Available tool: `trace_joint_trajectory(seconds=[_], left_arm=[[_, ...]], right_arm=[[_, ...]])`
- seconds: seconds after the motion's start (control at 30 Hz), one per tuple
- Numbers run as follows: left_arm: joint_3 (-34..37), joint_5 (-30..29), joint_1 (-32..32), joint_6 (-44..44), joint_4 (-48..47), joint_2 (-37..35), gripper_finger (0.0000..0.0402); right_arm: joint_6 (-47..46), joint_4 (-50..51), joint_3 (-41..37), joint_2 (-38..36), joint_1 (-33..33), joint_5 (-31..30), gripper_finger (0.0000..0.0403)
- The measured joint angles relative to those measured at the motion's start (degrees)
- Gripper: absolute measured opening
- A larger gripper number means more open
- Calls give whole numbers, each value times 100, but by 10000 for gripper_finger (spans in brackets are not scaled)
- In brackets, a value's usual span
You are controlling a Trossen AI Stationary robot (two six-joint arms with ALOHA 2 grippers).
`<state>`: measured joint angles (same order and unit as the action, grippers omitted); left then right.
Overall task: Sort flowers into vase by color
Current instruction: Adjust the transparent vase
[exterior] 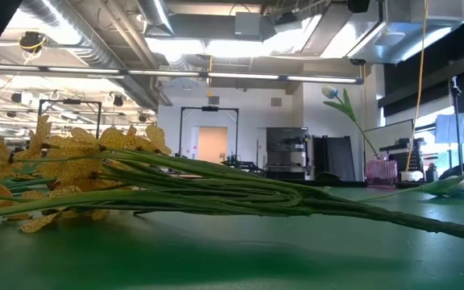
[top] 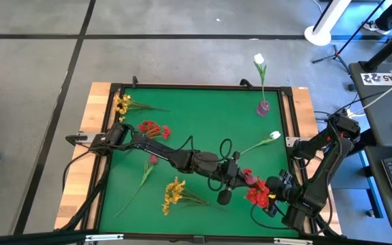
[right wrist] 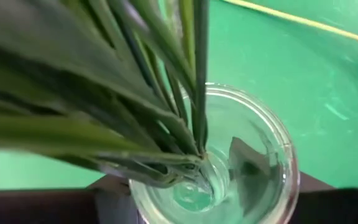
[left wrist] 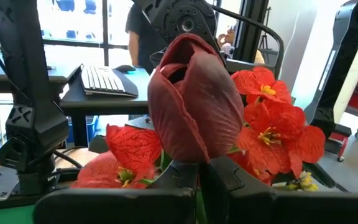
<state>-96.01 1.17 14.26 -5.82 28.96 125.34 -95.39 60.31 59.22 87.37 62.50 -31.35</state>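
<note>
My left gripper [top: 242, 175] reaches across the green mat to the near right and is shut on a dark red bud flower [left wrist: 194, 102]. The bud is right against the red cluster [left wrist: 272, 130]. The cluster's green stems [right wrist: 166, 81] stand in a clear glass vase [right wrist: 241, 168]. My right gripper [top: 275, 196] is at that vase and the cluster [top: 257, 194], with the vase between its fingers. On the mat lie a red cluster [top: 154, 128], two yellow sprays [top: 174, 194] [top: 121, 103], a pink bud flower [top: 148, 169] and a white tulip [top: 267, 139]. My left gripper pinches the flower between its two fingers, right under the bud's base [left wrist: 199, 163]. The bud sticks out beyond the fingertips, touching the red cluster. The stem below the hold is hidden by the fingers. My right gripper has the glass vase by its wall [right wrist: 148, 186], one finger on either side. It comes at the vase from above on a slant and looks into its open mouth. The pads are cut off by the frame's edge. The vase's foot does not show.
A small pink vase [top: 263, 107] with one white tulip [top: 258, 61] stands at the mat's far right; it also shows in the low view [exterior: 381, 171]. A dark round thing [top: 223, 197] sits beside my left gripper. A black frame [top: 99, 109] rims the mat.
</note>
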Motion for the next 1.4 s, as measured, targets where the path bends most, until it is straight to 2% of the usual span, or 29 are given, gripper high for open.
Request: trace_joint_trajectory(seconds=[0.37,0.5,0.73,0.97,1.03,1.13,1.27,1.4], left_arm=[[-9,35,7,0,-66,-26,0],[-13,34,7,0,-391,-48,0],[-13,-18,-94,0,-838,-142,12],[6,-248,-257,0,-1448,-228,41],[7,-420,-299,0,-1643,-240,47],[13,-653,-326,-7,-2060,-295,56],[13,-866,-314,-2,-2265,-337,72],[13,-878,-299,-63,-2333,-341,89]], right_arm=[[109,89,-20,1,-242,-740,168],[399,-199,-291,17,-518,-826,168],[539,-810,-781,0,-749,-1524,168],[587,-806,-796,0,-782,-1444,168],[611,-794,-779,0,-781,-1345,183],[848,-826,-727,-11,-781,-994,228],[1103,-787,-557,-74,-774,-951,281],[1220,-698,-372,-141,-778,-931,310]])
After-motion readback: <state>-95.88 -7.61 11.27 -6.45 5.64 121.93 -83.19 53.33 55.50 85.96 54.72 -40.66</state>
